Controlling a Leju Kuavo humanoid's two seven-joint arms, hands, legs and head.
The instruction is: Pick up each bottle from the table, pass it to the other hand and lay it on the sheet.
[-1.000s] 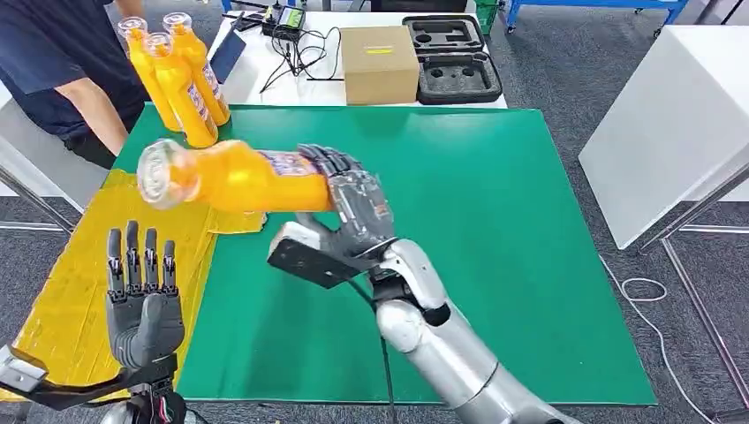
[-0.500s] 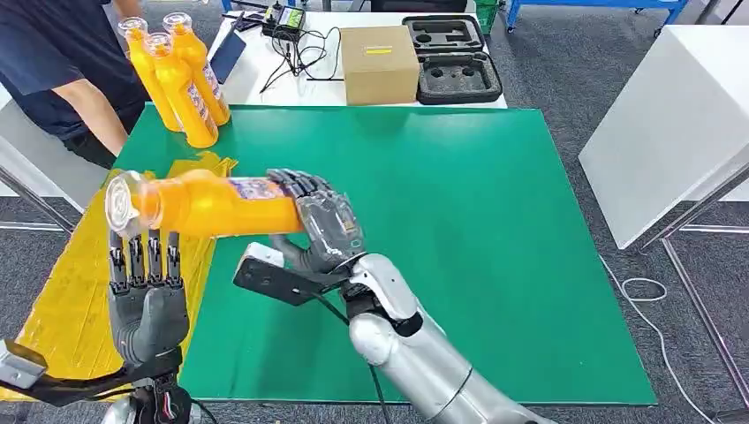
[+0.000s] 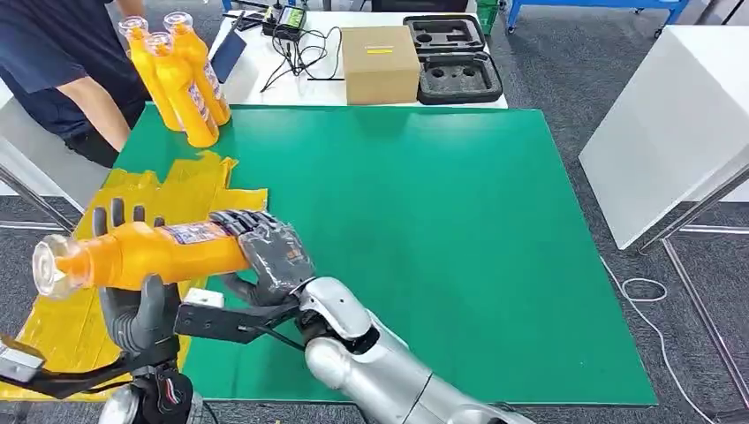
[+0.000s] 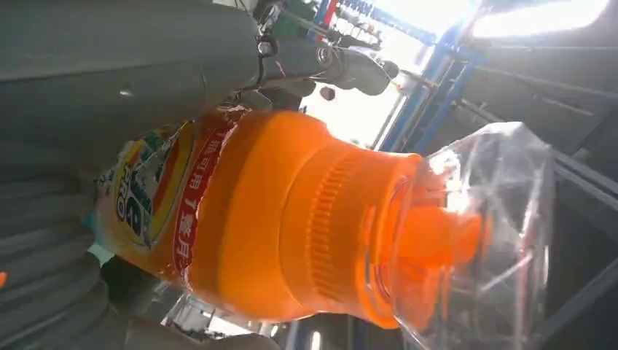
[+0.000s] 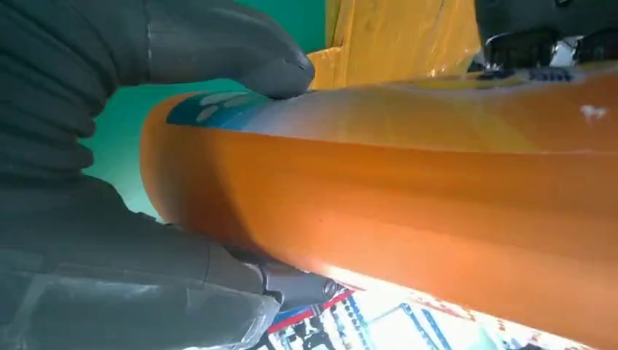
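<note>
My right hand (image 3: 265,252) grips an orange bottle (image 3: 150,252) by its labelled body and holds it sideways, with the clear cap (image 3: 49,265) pointing left. The bottle lies across the palm of my left hand (image 3: 132,314), whose fingers (image 3: 119,212) stand upright behind it, uncurled. All of this hangs over the crumpled yellow sheet (image 3: 53,318) at the table's front left. The left wrist view shows the bottle (image 4: 291,219) close against the palm. In the right wrist view, fingers (image 5: 218,44) wrap the bottle (image 5: 408,197).
Three more orange bottles (image 3: 181,75) stand at the back left of the green mat (image 3: 442,221), beside a person in a dark shirt (image 3: 62,62). Behind the mat are a cardboard box (image 3: 378,62) and a black foam case (image 3: 452,57). A white table (image 3: 671,115) stands at the right.
My right hand has carried the bottle left and down, from above the mat's left edge to my left palm. The left hand has stayed roughly in place.
</note>
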